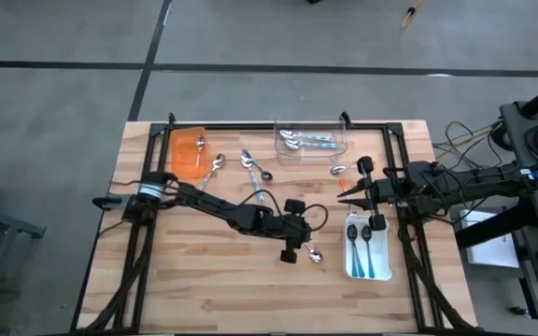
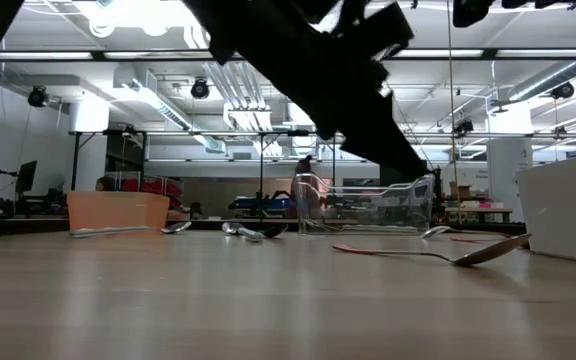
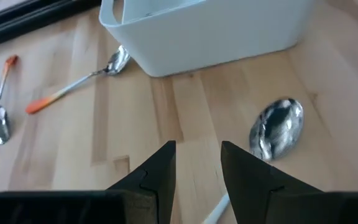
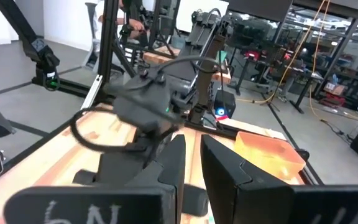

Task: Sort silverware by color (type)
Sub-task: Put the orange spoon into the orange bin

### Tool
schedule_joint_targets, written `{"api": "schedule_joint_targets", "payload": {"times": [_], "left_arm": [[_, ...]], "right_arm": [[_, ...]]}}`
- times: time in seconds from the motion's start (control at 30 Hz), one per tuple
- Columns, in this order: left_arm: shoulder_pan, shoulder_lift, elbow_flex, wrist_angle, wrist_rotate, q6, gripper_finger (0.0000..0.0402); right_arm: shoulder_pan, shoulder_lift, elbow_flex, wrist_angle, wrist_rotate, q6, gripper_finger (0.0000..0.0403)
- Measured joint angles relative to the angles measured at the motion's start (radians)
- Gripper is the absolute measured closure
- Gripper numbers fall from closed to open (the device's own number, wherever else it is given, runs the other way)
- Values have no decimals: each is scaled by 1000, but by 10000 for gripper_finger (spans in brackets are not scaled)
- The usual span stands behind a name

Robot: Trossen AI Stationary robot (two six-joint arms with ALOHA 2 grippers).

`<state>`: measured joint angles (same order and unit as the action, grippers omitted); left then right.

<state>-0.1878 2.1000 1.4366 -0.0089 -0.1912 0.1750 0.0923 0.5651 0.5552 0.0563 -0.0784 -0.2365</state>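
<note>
Silver spoon lies beside your left end effector, fingers apart; right end effector nearly together, empty.

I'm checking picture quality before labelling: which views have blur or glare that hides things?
Low view: ceiling lights glare and an arm crosses as a dark silhouette, though the spoon on the table shows plainly. Right wrist view: the other arm is blurred. Left wrist view: the spoon bowl mirrors bright light; the left pincer is sharp.
</note>
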Motion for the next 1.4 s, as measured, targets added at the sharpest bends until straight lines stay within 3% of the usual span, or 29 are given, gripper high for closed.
{"api": "schedule_joint_targets", "payload": {"times": [0.23,0.67,1.07,1.4], "left_arm": [[3,72,44,-20,18,8,293],[9,97,40,-58,65,-8,290],[21,103,40,-58,144,36,239],[40,103,1,-59,212,28,255]], "right_arm": [[-1,-1,0,-1,0,0,360],[-1,-1,0,-1,0,0,360],[-1,-1,0,-1,0,0,360],[-1,-1,0,-1,0,1,360]]}}
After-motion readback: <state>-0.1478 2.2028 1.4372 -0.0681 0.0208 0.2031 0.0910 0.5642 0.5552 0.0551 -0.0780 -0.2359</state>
